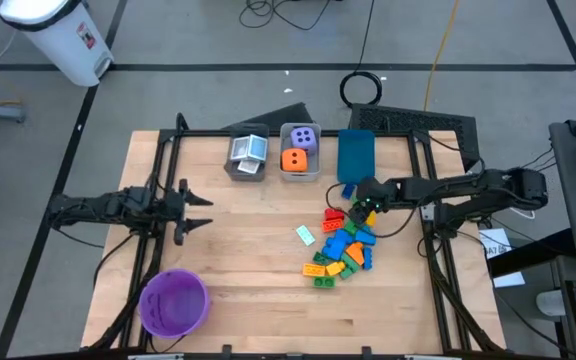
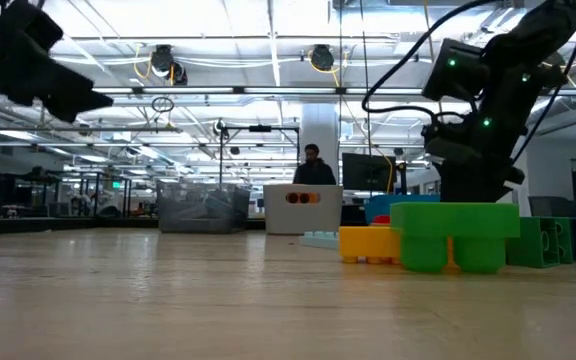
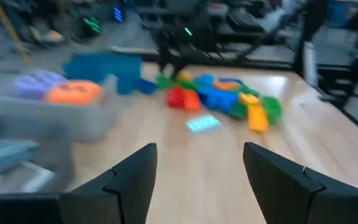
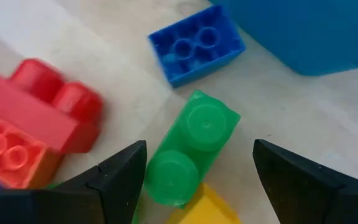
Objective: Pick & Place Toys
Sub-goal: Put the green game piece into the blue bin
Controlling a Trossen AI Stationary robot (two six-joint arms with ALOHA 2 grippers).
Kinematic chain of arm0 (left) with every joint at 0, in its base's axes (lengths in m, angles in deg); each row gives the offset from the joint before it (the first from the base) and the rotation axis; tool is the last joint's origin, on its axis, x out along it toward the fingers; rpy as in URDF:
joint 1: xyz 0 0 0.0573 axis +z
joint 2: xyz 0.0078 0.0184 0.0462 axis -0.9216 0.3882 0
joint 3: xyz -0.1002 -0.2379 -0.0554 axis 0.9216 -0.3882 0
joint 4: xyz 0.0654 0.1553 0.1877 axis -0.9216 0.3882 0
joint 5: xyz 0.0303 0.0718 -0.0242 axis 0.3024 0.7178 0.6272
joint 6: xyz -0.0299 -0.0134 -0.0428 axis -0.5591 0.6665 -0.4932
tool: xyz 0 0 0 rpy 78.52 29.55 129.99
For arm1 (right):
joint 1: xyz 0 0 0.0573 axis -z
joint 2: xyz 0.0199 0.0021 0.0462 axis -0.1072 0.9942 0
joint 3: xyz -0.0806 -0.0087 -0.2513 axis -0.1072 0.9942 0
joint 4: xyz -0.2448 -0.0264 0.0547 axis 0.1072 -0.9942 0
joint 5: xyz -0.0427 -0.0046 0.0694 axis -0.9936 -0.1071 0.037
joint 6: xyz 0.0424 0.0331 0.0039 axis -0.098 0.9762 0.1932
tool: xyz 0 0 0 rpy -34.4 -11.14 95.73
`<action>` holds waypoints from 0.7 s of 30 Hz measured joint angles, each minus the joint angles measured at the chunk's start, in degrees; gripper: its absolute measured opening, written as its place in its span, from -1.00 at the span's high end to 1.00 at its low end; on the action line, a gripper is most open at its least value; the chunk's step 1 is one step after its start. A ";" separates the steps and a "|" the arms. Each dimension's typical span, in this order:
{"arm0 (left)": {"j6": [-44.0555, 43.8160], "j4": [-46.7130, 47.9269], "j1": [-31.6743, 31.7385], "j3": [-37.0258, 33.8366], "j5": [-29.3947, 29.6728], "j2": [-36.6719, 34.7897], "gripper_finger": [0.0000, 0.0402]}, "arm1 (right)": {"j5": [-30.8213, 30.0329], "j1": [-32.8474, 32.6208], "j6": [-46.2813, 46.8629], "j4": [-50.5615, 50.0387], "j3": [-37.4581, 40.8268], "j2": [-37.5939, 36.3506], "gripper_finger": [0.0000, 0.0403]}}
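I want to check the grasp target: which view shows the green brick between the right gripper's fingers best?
The right wrist view: the green brick is near its middle, studs up, between open fingers. High view hides it under the right gripper; the other views cannot single it out.

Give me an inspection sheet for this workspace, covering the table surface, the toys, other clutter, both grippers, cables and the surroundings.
Surface: wooden table, bare at the centre.
Job's things: purple die and orange die in the clear bin; cards in the grey bin; one loose light-teal brick; brick pile right of centre; green brick below the right gripper.
Clutter: blue bin; purple bowl at the front left.
Grippers: right gripper open over the green brick; left gripper open, waiting at the left.
Cables: loops on the floor beyond the table.
Surroundings: white waste bin; a person far behind.
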 joint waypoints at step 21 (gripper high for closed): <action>-7.77 -3.03 1.61 -4.40 3.12 0.96 -0.23 | -0.42 -1.03 0.31 6.71 0.02 5.54 0.34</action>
